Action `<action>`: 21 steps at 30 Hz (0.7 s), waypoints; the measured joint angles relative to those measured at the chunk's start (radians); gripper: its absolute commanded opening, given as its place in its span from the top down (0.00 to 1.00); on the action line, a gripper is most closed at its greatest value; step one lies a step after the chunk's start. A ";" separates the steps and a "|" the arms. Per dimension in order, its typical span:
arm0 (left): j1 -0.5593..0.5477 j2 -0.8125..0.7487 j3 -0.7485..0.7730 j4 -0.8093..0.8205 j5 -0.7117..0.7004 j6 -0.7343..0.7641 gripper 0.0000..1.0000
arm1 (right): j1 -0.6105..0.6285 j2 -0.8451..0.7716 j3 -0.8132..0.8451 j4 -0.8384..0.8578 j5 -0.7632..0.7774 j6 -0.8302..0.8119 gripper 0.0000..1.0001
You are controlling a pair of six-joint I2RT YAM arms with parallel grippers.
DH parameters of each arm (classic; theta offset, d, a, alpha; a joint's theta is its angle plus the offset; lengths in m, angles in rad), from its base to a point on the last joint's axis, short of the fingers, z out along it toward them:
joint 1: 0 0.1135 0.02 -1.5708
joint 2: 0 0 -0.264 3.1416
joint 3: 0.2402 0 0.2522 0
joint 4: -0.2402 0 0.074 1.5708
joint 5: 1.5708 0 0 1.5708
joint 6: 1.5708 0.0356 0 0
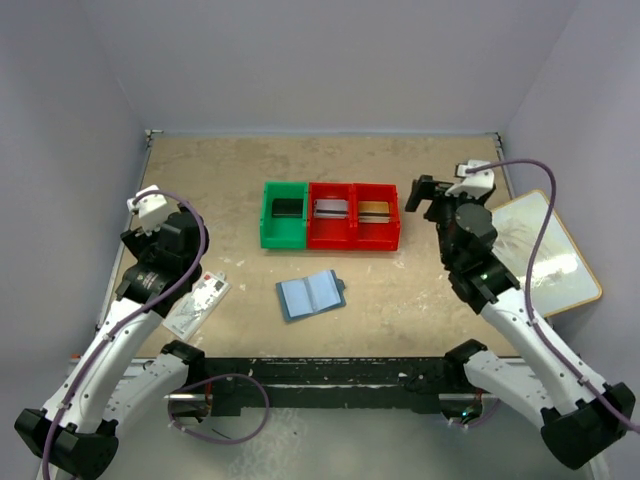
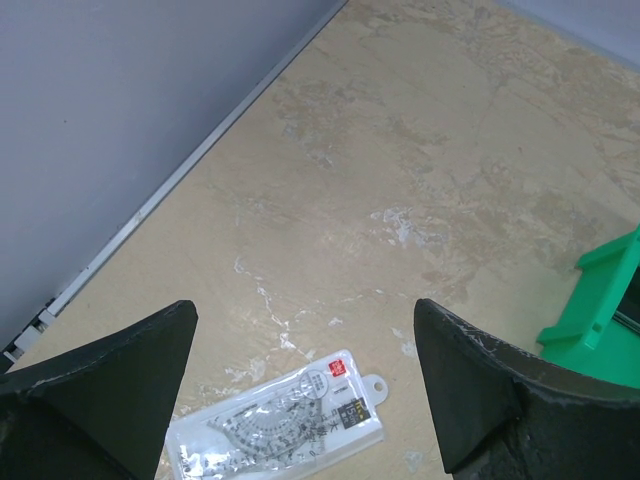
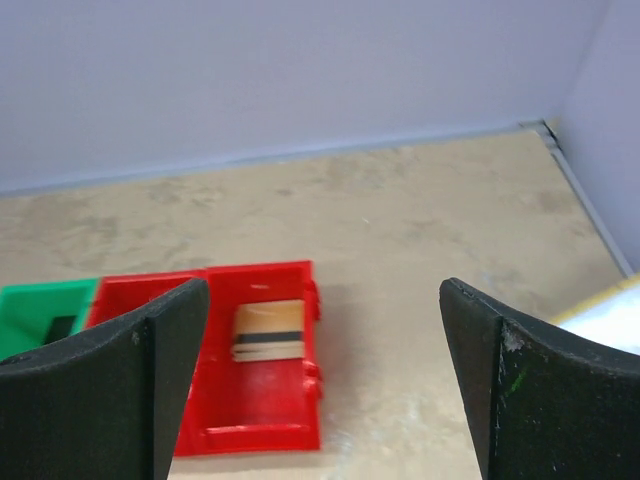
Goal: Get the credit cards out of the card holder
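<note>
The card holder (image 1: 311, 295) lies open on the table's middle, its light blue slotted inside facing up, with neither gripper near it. A dark credit card (image 1: 287, 208) lies in the green bin (image 1: 283, 235). A silver-grey card (image 1: 331, 209) and a gold card (image 3: 268, 330) lie in the two red bins (image 3: 260, 420). My right gripper (image 3: 325, 290) hangs open and empty just right of the red bins, above bare table. At the far left my left gripper (image 2: 305, 305) is open and empty, above a white packet (image 2: 280, 415).
The white packet (image 1: 198, 300) holds a clear protractor and lies near the left arm. A white board with a wooden rim (image 1: 548, 252) leans at the right edge. Grey walls close the table on three sides. The green bin's corner (image 2: 600, 300) shows at the left wrist view's right edge.
</note>
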 measured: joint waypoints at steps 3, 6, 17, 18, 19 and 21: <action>0.000 -0.001 0.000 0.000 -0.003 0.000 0.12 | -0.133 -0.039 -0.046 -0.052 -0.077 0.043 0.00; 0.000 -0.008 0.000 0.001 -0.002 0.000 0.13 | -0.252 -0.073 -0.093 -0.086 -0.180 0.087 0.00; 0.000 -0.030 0.005 -0.001 -0.009 0.000 0.12 | -0.349 -0.250 -0.020 -0.253 -0.451 0.088 0.00; 0.000 -0.035 0.018 -0.010 -0.004 -0.001 0.12 | -0.349 -0.262 0.031 -0.274 -0.455 0.068 0.00; 0.000 -0.039 0.034 -0.017 0.002 -0.002 0.12 | -0.349 -0.267 0.088 -0.290 -0.457 0.047 0.00; 0.000 -0.040 0.104 -0.035 0.029 -0.001 0.12 | -0.349 -0.267 0.190 -0.320 -0.456 0.012 0.00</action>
